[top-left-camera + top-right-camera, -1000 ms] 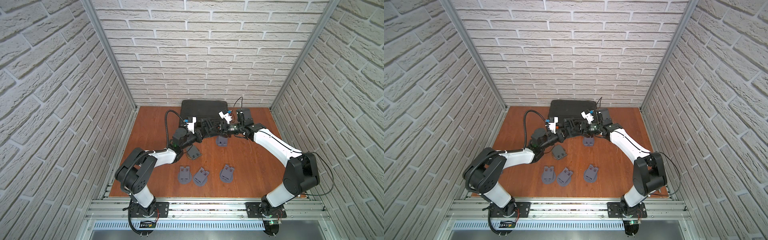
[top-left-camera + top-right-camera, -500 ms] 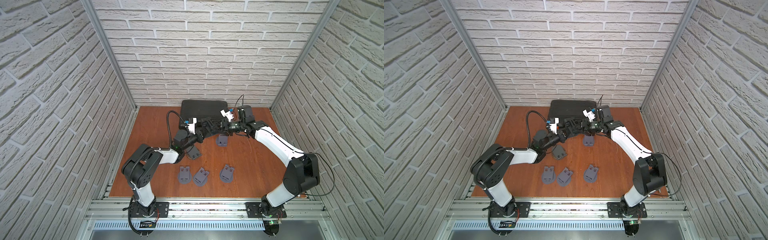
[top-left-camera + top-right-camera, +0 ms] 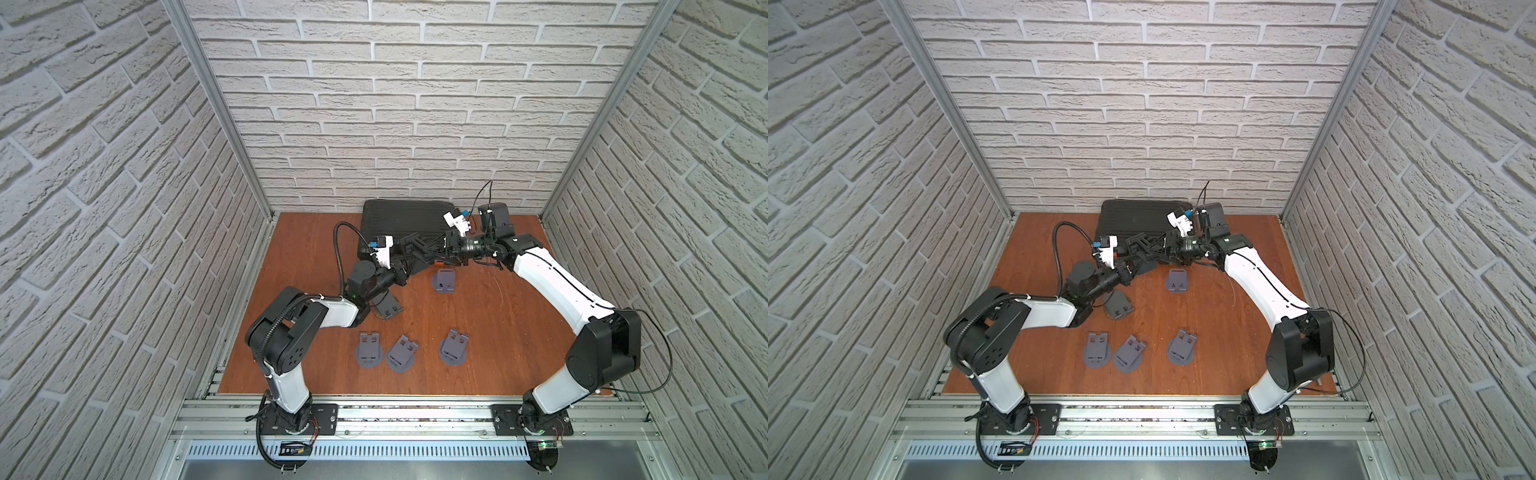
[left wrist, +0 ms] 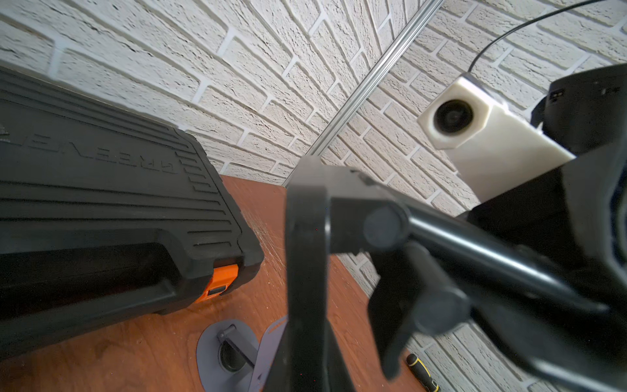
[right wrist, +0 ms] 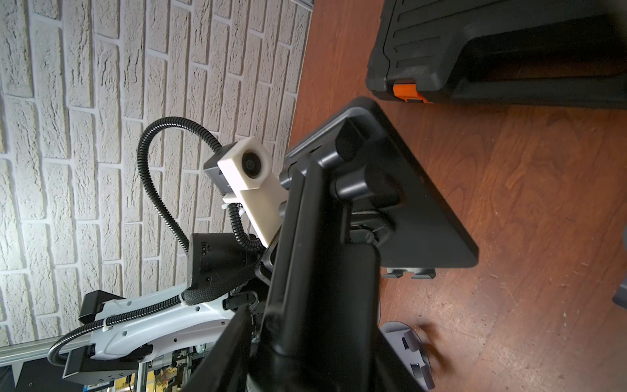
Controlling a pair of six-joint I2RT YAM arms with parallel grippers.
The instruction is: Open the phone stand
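Note:
A black hinged phone stand (image 3: 420,249) (image 3: 1144,249) hangs in the air between both arms, just in front of the black toolbox. My left gripper (image 3: 404,266) (image 3: 1133,266) is shut on one end of it. From the opposite side my right gripper (image 3: 441,249) (image 3: 1163,249) is closed on the other end. In the left wrist view the stand's bar (image 4: 305,258) rises to a round hinge (image 4: 385,227). The right wrist view shows its flat plate (image 5: 424,220), tilted above the table, and its arm (image 5: 322,271) running into the jaws. The fingertips are hidden behind the stand.
The black toolbox (image 3: 403,220) with an orange latch (image 4: 220,281) lies against the back wall. Several grey folded stands lie on the wooden table, one under the held stand (image 3: 444,280) and three in a front row (image 3: 402,352). A small screwdriver (image 4: 422,373) lies by the wall.
Both arms have shifted slightly with the stand held between them. The right wrist has moved a little toward the back wall. Both grips are unchanged.

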